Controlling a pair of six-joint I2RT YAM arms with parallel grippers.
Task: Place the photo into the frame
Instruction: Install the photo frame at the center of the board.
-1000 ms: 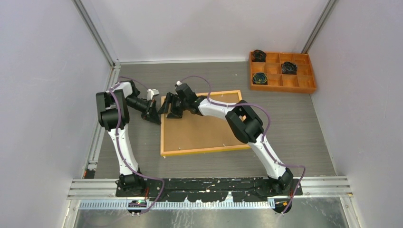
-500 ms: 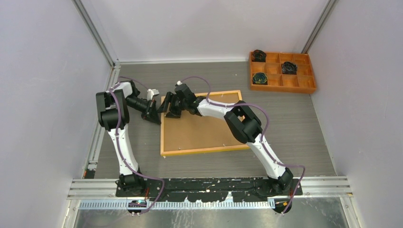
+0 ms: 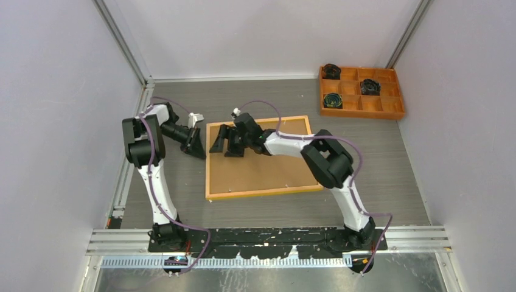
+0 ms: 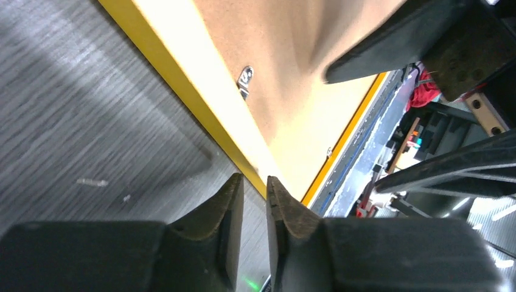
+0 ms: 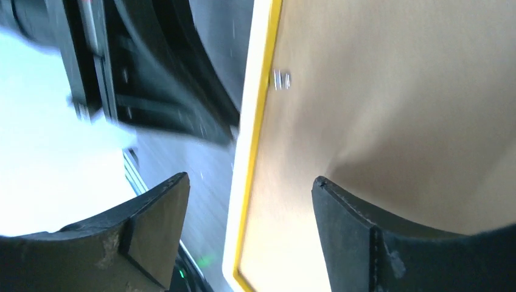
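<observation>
The frame (image 3: 261, 193) lies back-up on the table, its yellow border (image 4: 201, 115) around a brown backing board (image 3: 268, 170). The photo is hidden. My left gripper (image 3: 199, 152) hangs just off the frame's left edge, over bare table. Its jaws (image 4: 255, 179) stand a narrow gap apart with nothing between them. My right gripper (image 3: 224, 150) hovers over the frame's far-left corner. In the right wrist view it (image 5: 249, 182) is wide open, straddling the yellow edge (image 5: 258, 121) and holding nothing. A small metal tab (image 4: 245, 78) sits on the board near that edge.
An orange compartment tray (image 3: 365, 114) with a few dark coiled items stands at the back right. Grey walls close in the left, right and back. The two grippers are close together at the frame's left edge.
My right gripper has shifted right, further over the backing board, and opened wider. My left gripper's jaws have parted slightly and it sits just clear of the frame's edge.
</observation>
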